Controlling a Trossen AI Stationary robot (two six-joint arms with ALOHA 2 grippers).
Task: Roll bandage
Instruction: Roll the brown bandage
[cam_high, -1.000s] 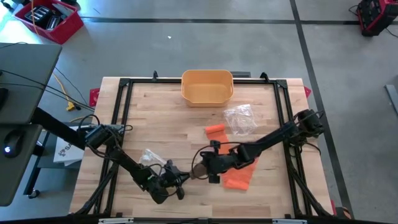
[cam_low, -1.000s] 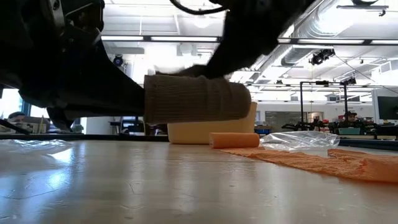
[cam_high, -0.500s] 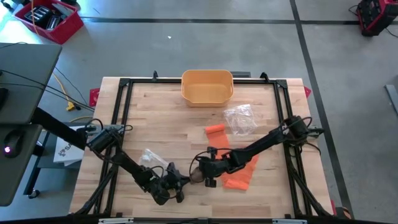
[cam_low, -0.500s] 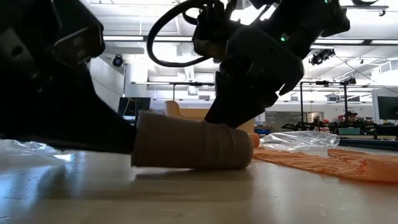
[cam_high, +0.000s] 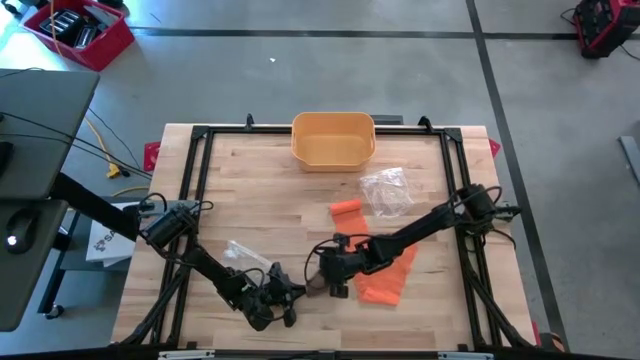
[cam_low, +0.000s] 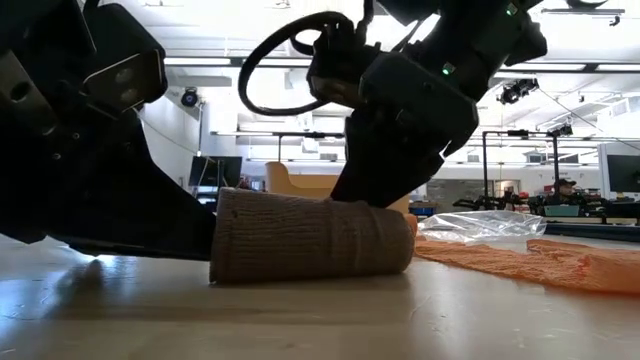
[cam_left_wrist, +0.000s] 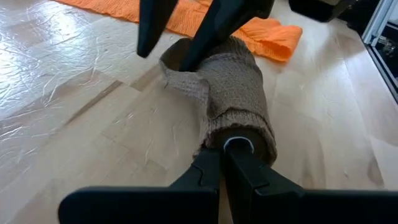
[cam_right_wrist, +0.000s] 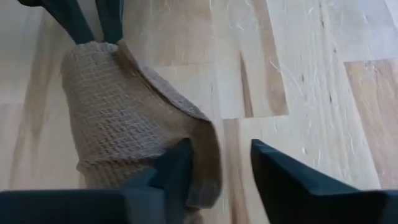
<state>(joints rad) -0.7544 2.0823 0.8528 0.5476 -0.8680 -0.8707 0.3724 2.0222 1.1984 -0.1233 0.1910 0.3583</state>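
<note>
The brown bandage lay on the worktop near its front edge as a finished-looking roll, with only a loose outer flap showing at one end, so the rolling seemed all but done; tucking that flap and letting go looked like what was left. The left gripper was clenched on one end of the roll. The right gripper had its fingers released, straddling the flap at the other end. Against the earlier frames, the roll had come down from mid-air to rest on the wood, and the right fingers had let go of it
</note>
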